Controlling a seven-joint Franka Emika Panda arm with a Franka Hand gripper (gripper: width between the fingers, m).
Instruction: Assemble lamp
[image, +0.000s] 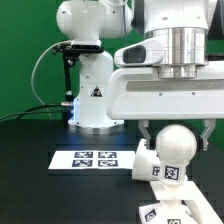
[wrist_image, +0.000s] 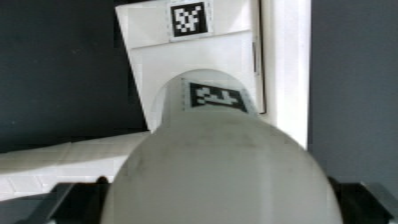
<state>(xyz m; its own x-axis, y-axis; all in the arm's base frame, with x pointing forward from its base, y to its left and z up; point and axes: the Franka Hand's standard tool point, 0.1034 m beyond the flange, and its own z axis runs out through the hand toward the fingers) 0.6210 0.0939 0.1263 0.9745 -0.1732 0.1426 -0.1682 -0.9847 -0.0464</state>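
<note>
My gripper (image: 176, 138) hangs at the exterior view's right, part open around the white round-headed bulb (image: 177, 146), one dark finger (image: 146, 131) on each side of the head. The neck, with a tag, points down. In the wrist view the bulb (wrist_image: 214, 150) fills the middle between the gripper (wrist_image: 214, 208) fingers (wrist_image: 71, 203). The cup-like shade (image: 146, 163) lies on its side beside the bulb, toward the exterior view's left. The flat base (image: 168, 212) lies at the front edge, below the bulb. A white tagged part (wrist_image: 187, 45) shows beyond the bulb in the wrist view.
The marker board (image: 95, 158) lies flat on the black table, to the exterior view's left of the shade. The robot's white body (image: 95, 95) stands behind it, with a black cable and camera mount (image: 68, 60) beside it and a green wall behind.
</note>
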